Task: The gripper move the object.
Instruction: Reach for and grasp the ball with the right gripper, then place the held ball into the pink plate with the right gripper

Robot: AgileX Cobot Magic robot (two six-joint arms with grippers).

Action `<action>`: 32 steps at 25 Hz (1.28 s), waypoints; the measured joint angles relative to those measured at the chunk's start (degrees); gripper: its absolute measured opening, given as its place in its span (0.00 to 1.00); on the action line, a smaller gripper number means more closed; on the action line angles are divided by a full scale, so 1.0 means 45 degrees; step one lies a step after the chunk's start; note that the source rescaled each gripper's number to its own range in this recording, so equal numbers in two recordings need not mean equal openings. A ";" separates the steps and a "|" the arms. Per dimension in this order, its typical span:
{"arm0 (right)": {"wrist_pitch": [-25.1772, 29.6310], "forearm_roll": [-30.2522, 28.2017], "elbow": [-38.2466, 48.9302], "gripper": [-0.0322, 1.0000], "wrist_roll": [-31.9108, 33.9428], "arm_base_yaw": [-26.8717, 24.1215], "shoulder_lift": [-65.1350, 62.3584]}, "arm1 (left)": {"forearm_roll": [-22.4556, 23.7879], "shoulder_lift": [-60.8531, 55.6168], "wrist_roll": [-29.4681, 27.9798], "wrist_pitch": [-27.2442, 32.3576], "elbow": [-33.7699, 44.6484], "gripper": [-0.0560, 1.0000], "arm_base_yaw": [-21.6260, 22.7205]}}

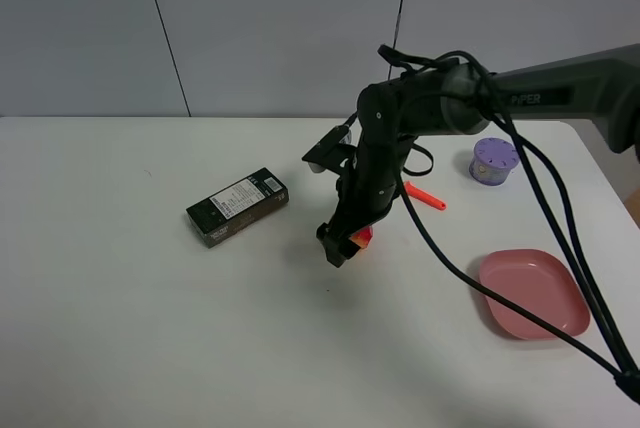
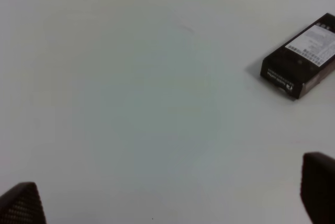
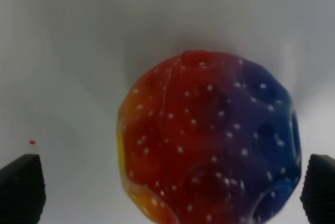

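My right gripper (image 3: 168, 191) low over table (image 1: 120, 328), fingers (image 3: 21, 188) spread wide. Ball (image 3: 209, 140) sits on table right between them: bumpy, red, yellow, blue. Gap on one side; other finger very close, cannot tell if it touches. Orange stick (image 1: 425, 196) near, just behind my arm. Black box (image 1: 237, 206) lies flat, off to left of ball. Pink plate (image 1: 533, 293) on right, well apart. Purple tub (image 1: 494, 160) far back. My left gripper (image 2: 167, 203) spread too, holds nothing.
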 joint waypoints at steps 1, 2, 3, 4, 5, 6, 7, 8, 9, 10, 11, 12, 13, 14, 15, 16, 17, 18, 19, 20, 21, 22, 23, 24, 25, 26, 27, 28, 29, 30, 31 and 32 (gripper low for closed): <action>-0.0125 -0.0012 0.0000 1.00 0.0000 0.0000 0.0026 | 0.0000 0.0000 0.0000 0.0000 0.0000 1.00 0.0000; -0.0224 -0.0040 0.0000 1.00 0.0000 0.0000 0.0026 | 0.0000 0.0000 0.0000 0.0000 0.0000 1.00 0.0000; -0.0301 -0.0128 0.0000 1.00 0.0000 0.0000 0.0026 | 0.0000 0.0000 0.0000 0.0000 0.0000 1.00 0.0000; -0.0357 -0.0230 0.0000 1.00 0.0004 0.0000 0.0026 | 0.0000 0.0000 0.0000 0.0000 0.0000 1.00 0.0000; -0.0439 -0.0353 0.0000 1.00 0.0029 0.0000 0.0052 | 0.0000 0.0000 0.0000 0.0000 0.0000 1.00 0.0000; -0.0481 -0.0444 -0.0010 1.00 0.0061 0.0000 0.0110 | 0.0000 0.0000 0.0000 0.0000 0.0000 1.00 0.0000; -0.0492 -0.0530 -0.0010 1.00 0.0094 0.0000 0.0156 | 0.0000 0.0000 0.0000 0.0000 0.0000 1.00 0.0000; -0.0492 -0.0613 -0.0010 1.00 0.0182 0.0000 0.0269 | 0.0000 0.0000 0.0000 0.0000 0.0000 1.00 0.0000; -0.0479 -0.0666 -0.0010 1.00 0.0271 0.0000 0.0332 | 0.0000 0.0000 0.0000 0.0000 0.0000 1.00 0.0000; -0.0479 -0.0666 -0.0010 1.00 0.0319 0.0000 0.0402 | 0.0000 0.0000 0.0000 0.0000 0.0000 1.00 0.0000; -0.0479 -0.0666 -0.0010 1.00 0.0321 0.0000 0.0426 | 0.0000 0.0000 0.0000 0.0000 0.0000 1.00 0.0000; -0.0468 -0.0666 -0.0010 1.00 0.0332 0.0000 0.0437 | 0.0000 0.0000 0.0000 0.0000 0.0000 1.00 0.0000; -0.0468 -0.0666 -0.0010 1.00 0.0332 0.0000 0.0437 | 0.0000 0.0000 0.0000 0.0000 0.0000 1.00 0.0000; -0.0468 -0.0666 -0.0026 0.99 0.0349 0.0000 0.0437 | 0.0000 0.0000 0.0000 0.0000 0.0000 1.00 0.0000; -0.0454 -0.0666 -0.0026 0.93 0.0370 0.0000 0.0437 | 0.0000 0.0000 0.0000 0.0000 0.0000 1.00 0.0000; -0.0454 -0.0677 -0.0026 0.82 0.0382 0.0000 0.0437 | 0.0000 0.0000 0.0000 0.0000 0.0000 1.00 0.0000; -0.0454 -0.0676 -0.0026 0.63 0.0382 0.0000 0.0437 | 0.0000 0.0000 0.0000 0.0000 0.0000 1.00 0.0000; -0.0465 -0.0676 -0.0026 0.43 0.0382 0.0000 0.0437 | 0.0000 0.0000 0.0000 0.0000 0.0000 1.00 0.0000; -0.0503 -0.0676 -0.0026 0.14 0.0382 0.0000 0.0437 | 0.0000 0.0000 0.0000 0.0000 0.0000 1.00 0.0000; -0.0545 -0.0679 -0.0026 0.03 0.0392 0.0000 0.0437 | 0.0000 0.0000 0.0000 0.0000 0.0000 1.00 0.0000; -0.0594 -0.0679 -0.0026 0.04 0.0392 0.0000 0.0437 | 0.0000 0.0000 0.0000 0.0000 0.0000 1.00 0.0000; -0.0686 -0.0679 -0.0026 0.04 0.0392 0.0000 0.0437 | 0.0000 0.0000 0.0000 0.0000 0.0000 1.00 0.0000; -0.0787 -0.0679 -0.0026 0.04 0.0392 0.0000 0.0437 | 0.0000 0.0000 0.0000 0.0000 0.0000 1.00 0.0000; -0.0800 -0.0679 -0.0026 0.04 0.0392 0.0000 0.0437 | 0.0000 0.0000 0.0000 0.0000 0.0000 1.00 0.0000; -0.0786 -0.0679 -0.0026 0.04 0.0392 0.0000 0.0437 | 0.0000 0.0000 0.0000 0.0000 0.0000 1.00 0.0000; -0.0745 -0.0679 -0.0026 0.04 0.0392 0.0000 0.0437 | 0.0000 0.0000 0.0000 0.0000 0.0000 1.00 0.0000; -0.0593 -0.0679 -0.0026 0.04 0.0392 0.0000 0.0423 | 0.0000 0.0000 0.0000 0.0000 0.0000 1.00 0.0000; -0.0342 -0.0679 -0.0026 0.04 0.0392 0.0000 0.0381 | 0.0000 0.0000 0.0000 0.0000 0.0000 1.00 0.0000; -0.0140 -0.0679 -0.0026 0.04 0.0392 0.0000 0.0266 | 0.0000 0.0000 0.0000 0.0000 0.0000 1.00 0.0000; 0.0051 -0.0668 -0.0026 0.04 0.0378 0.0000 0.0137 | 0.0000 0.0000 0.0000 0.0000 0.0000 1.00 0.0000; 0.0245 -0.0680 -0.0026 0.04 0.0378 0.0000 -0.0072 | 0.0000 0.0000 0.0000 0.0000 0.0000 1.00 0.0000; 0.0418 -0.0680 -0.0026 0.04 0.0368 0.0000 -0.0350 | 0.0000 0.0000 0.0000 0.0000 0.0000 1.00 0.0000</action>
